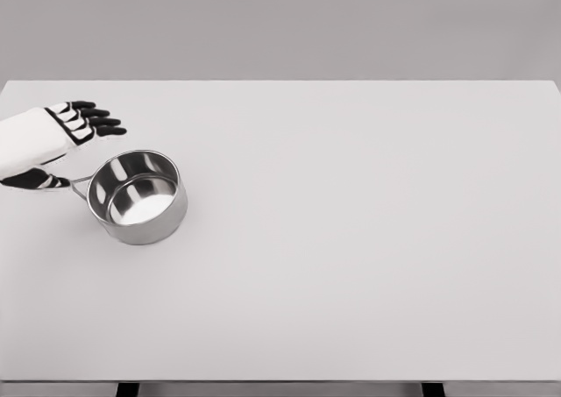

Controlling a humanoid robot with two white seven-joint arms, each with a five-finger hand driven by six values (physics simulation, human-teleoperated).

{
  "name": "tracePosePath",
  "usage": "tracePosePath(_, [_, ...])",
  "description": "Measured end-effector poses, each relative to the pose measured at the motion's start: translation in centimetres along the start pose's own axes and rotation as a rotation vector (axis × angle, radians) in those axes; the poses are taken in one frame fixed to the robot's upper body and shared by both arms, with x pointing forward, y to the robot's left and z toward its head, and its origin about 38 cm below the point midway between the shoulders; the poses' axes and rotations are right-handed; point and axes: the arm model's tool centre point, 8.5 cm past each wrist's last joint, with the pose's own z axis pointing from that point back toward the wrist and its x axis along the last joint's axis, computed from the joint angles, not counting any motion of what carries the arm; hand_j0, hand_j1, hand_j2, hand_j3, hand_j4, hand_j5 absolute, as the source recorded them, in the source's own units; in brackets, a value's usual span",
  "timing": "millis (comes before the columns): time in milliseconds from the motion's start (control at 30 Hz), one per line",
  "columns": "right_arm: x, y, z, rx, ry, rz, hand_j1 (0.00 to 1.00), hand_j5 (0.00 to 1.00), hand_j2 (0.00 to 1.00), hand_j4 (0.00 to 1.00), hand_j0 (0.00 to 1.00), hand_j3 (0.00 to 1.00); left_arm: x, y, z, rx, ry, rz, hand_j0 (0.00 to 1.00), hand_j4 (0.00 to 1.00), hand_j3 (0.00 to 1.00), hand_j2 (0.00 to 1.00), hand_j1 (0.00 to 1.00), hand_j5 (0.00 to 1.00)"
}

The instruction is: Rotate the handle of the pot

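Note:
A shiny steel pot (140,197) stands upright on the white table (351,239) at the left side. Its thin handle (79,184) points left, and its far end is hidden under my left hand (74,147). The hand comes in from the left edge with its black-tipped fingers (96,118) stretched out flat above and behind the pot. Its thumb (35,180) lies low by the handle's end. Nothing is clasped between fingers and thumb. The right arm does not show.
The table's front edge runs along the bottom of the picture, with two dark legs (128,388) below it. A grey wall stands behind the table's far edge.

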Motion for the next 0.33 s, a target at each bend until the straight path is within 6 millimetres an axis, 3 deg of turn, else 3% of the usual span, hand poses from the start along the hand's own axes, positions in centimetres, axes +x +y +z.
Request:
tracePosePath(167, [0.0,0.0,0.0,0.0,0.0,0.0,1.0,1.0,1.0,1.0,1.0,1.0,-0.4,5.1,-0.2,0.158,0.001,-0.028,1.0,1.0,1.0,1.0,1.0,1.0])
tracePosePath(333, [0.0,0.0,0.0,0.0,0.0,0.0,1.0,1.0,1.0,1.0,1.0,1.0,1.5,5.1,-2.3,0.241,-0.064,0.012,1.0,1.0,1.0,1.0,1.0,1.0])
